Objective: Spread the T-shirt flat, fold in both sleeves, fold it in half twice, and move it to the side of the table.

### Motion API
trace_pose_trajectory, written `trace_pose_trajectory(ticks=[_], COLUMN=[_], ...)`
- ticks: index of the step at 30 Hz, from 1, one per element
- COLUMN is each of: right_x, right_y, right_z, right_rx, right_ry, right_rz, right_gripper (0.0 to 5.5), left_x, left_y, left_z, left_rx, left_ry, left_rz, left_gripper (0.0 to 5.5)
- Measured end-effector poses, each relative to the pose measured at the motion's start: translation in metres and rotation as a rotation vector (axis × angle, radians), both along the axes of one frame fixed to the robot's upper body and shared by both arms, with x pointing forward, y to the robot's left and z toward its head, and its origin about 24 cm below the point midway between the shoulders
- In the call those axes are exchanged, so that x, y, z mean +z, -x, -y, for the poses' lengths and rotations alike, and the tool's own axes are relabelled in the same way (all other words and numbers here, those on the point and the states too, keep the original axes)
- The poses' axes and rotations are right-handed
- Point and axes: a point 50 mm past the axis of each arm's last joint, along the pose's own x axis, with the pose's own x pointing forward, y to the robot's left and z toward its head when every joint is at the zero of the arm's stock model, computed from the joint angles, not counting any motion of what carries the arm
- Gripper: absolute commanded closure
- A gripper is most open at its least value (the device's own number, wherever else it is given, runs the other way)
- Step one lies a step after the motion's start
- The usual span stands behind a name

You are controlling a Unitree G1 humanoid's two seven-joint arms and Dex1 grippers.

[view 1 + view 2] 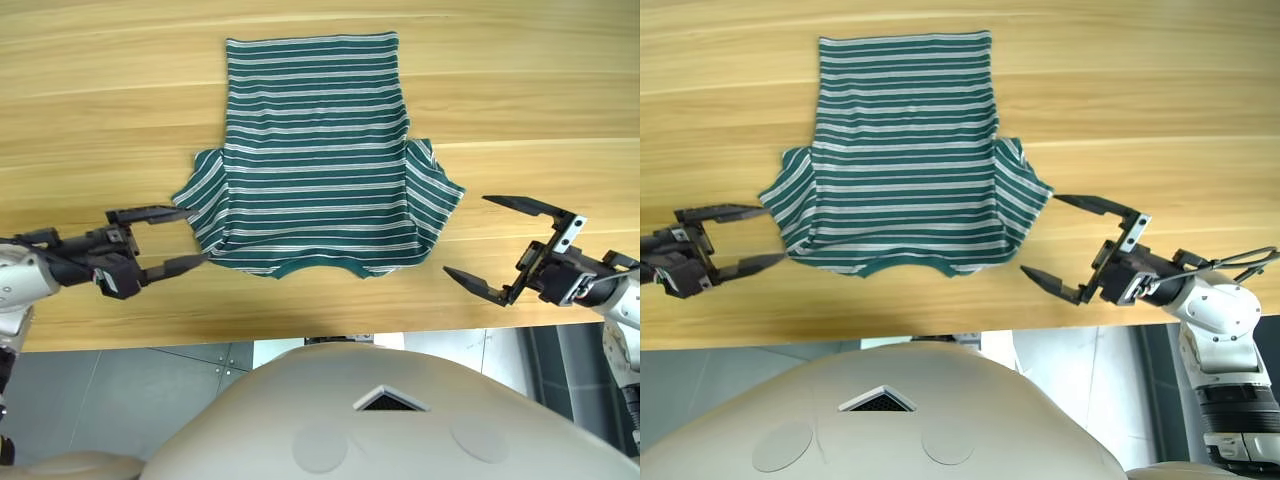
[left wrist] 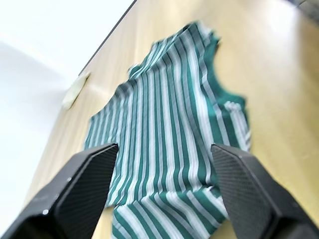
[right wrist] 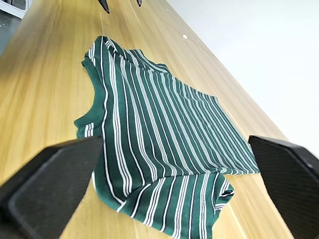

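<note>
A green T-shirt with white stripes (image 1: 315, 150) lies on the wooden table (image 1: 520, 90), collar toward the near edge, hem toward the far side. Both short sleeves lie out to the sides of the body. My left gripper (image 1: 188, 238) is open at the shirt's left sleeve (image 1: 205, 190), its upper finger by the sleeve edge and its lower fingertip by the shoulder corner. My right gripper (image 1: 468, 238) is open over bare wood, a little to the right of the right sleeve (image 1: 432, 185). The shirt (image 2: 169, 134) lies ahead of the left fingers, and ahead of the right ones too.
The table's near edge (image 1: 300, 335) runs just below the shirt's collar. Bare wood stretches to either side of the shirt and beyond its hem. A small pale mark (image 2: 75, 89) sits near the far table edge.
</note>
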Motion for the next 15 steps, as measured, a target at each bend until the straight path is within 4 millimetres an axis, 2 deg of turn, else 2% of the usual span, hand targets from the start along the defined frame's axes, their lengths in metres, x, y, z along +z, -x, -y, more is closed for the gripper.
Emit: trace_pose_trajectory(ticks=[3,8,11,15], right_x=[0.004,0.003,0.003,0.000], right_y=[-0.008,-0.013,-0.013,-0.010], right_z=[0.002,0.001,0.001,0.000], right_rx=[-0.015,-0.022,-0.029,-0.030], right_ry=[0.036,0.064,0.069,0.077], right_rz=[0.043,0.067,0.075,0.072], right_gripper=[0.10,0.10,0.10,0.10], left_x=[0.000,-0.024,-0.035,-0.046], left_y=[-0.016,-0.038,-0.047,-0.047], left_z=[-0.020,-0.034,-0.030,-0.023], left_rx=[0.117,0.246,0.237,0.178], left_ry=[-0.068,-0.272,-0.357,-0.425], left_rz=[0.025,0.005,0.008,-0.011], left_gripper=[2.80,3.51,3.99,4.47])
